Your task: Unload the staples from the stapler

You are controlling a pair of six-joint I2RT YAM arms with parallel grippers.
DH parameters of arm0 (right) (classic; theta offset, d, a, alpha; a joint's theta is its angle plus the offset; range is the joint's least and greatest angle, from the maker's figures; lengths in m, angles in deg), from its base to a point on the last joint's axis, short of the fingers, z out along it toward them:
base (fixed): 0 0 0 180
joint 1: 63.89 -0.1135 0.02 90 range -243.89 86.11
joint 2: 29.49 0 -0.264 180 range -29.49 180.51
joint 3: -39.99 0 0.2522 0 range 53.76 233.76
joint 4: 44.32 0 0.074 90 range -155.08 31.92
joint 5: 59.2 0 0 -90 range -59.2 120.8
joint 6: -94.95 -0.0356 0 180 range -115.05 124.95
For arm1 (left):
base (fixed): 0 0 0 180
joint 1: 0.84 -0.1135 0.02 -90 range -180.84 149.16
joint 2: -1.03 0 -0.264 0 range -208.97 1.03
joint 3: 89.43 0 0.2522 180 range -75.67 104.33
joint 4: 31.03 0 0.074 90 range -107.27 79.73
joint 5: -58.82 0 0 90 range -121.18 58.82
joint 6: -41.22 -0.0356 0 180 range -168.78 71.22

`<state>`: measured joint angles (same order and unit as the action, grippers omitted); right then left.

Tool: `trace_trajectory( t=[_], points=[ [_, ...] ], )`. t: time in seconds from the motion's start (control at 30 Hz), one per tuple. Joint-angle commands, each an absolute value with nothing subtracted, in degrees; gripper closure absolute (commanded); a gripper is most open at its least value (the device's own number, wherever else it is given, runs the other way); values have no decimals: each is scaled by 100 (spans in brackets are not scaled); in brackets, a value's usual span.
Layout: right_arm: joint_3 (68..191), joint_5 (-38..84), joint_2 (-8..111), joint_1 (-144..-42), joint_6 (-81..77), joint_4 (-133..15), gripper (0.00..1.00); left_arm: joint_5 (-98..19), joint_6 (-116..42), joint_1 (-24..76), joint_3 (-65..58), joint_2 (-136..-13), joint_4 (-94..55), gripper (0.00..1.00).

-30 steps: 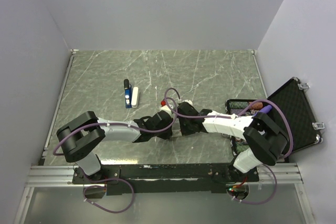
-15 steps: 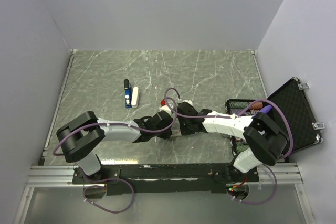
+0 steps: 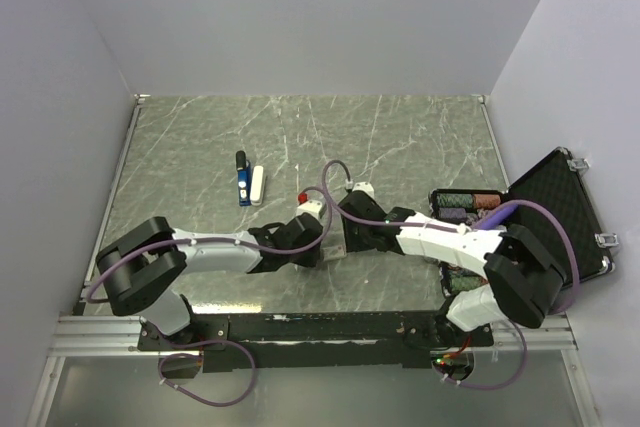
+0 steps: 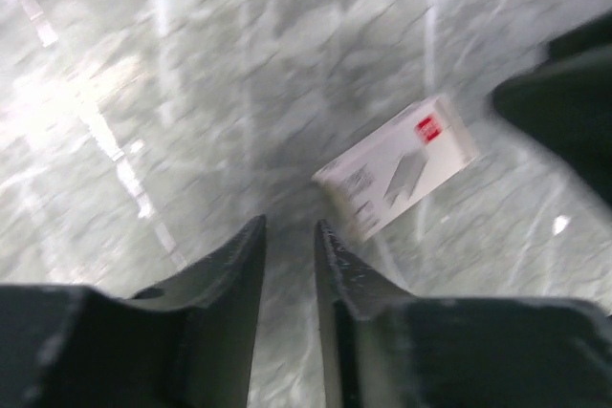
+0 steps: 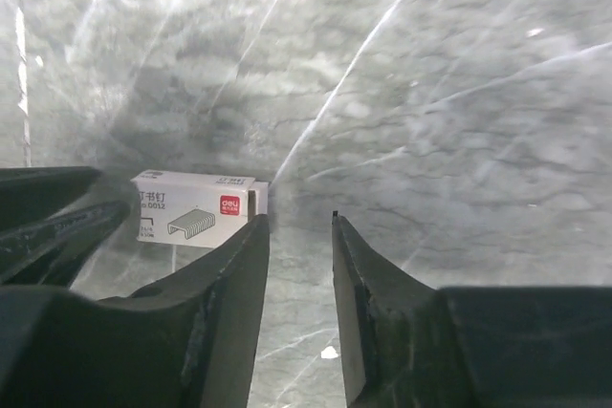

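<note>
Stapler [image 3: 243, 179], small oblong blue-and-black body with a whitish bar along its right side, lies flat on the green-grey marbled table [image 3: 400, 137]. It's in the left half, about midway between the near and far edges. Nothing touches it, and it's well apart from both grippers.

Left gripper [image 4: 289, 226]: dark fingers slightly apart with a narrow gap, only bare table showing between them, nothing held. Small white cardboard staple box with a red logo [image 4: 397, 167] lies flat on the table ahead and to the right of the tips, not touching. Wrist view is motion-blurred.

Right gripper [image 5: 298, 222]: also parted a little, nothing gripped, bare table in the gap. The same box [image 5: 196, 209] sits just beside the tip of its left-hand finger; can't tell if they touch.

From the top camera both arms reach inward and meet nose to nose around the table's middle, nearer the near edge.

Open black hard case [image 3: 560, 217] sits at the right edge.
</note>
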<state>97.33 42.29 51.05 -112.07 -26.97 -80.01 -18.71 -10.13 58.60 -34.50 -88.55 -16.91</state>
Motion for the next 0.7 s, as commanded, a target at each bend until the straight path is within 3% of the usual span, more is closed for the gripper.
trace_trajectory(
  t=[0.0, 0.2, 0.5, 0.67],
  points=[
    [9796, 4670, 4681, -11109, -2652, -8137, 57, -1519, -967, 5884, -3507, -8432, -1016, 64],
    [9884, 5031, 4259, -11091, -2415, -8181, 42, -1150, -949, 5875, -3401, -7905, -594, 48],
    [9866, 5294, 3064, -11091, -1817, -7961, 4, -438, -1177, 5884, -3226, -6516, -242, 25],
    [10191, 5488, 2826, -11082, -1597, -8286, 0, -165, -1397, 5875, -2891, -6366, -4, 20]
  ],
)
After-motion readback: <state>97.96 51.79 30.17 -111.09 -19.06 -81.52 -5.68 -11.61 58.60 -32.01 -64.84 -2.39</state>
